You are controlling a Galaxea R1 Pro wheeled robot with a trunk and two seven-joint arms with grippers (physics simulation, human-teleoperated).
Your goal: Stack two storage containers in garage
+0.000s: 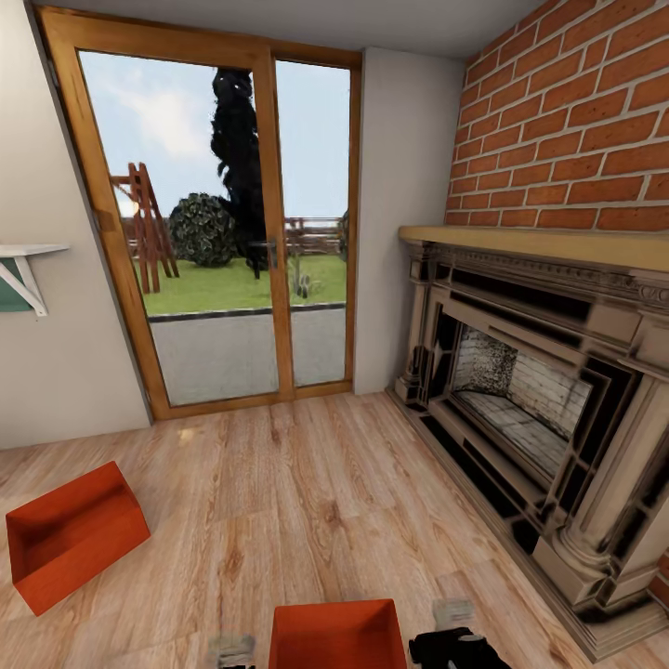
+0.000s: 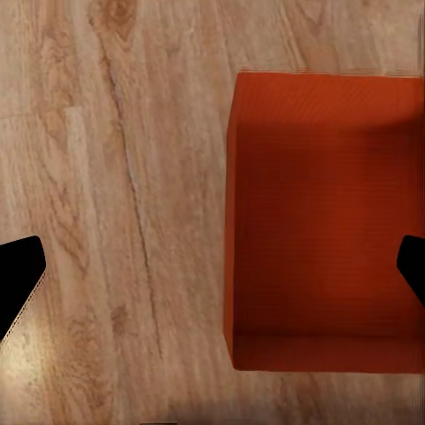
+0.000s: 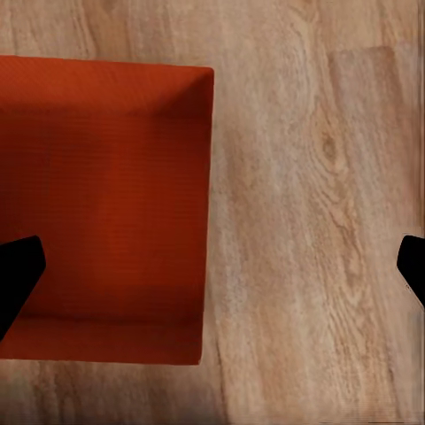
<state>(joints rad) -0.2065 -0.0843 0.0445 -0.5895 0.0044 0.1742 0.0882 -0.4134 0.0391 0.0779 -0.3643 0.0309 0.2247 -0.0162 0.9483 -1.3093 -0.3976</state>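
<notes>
Two grippers spread open over near bin (image 1: 337, 635) at 6 o'clock: left gripper (image 2: 212, 266), right gripper (image 3: 212, 266) | each should straddle a side wall squarely | second bin (image 1: 72, 534) at 9 o'clock | fireplace (image 1: 534, 409) at 2 o'clock

I see a wood-framed glass door (image 1: 218, 223) at twelve o'clock, a dark fireplace (image 1: 530, 390) under a brick wall (image 1: 567, 121) at three, and a white wall shelf (image 1: 26, 265) at nine.
</notes>
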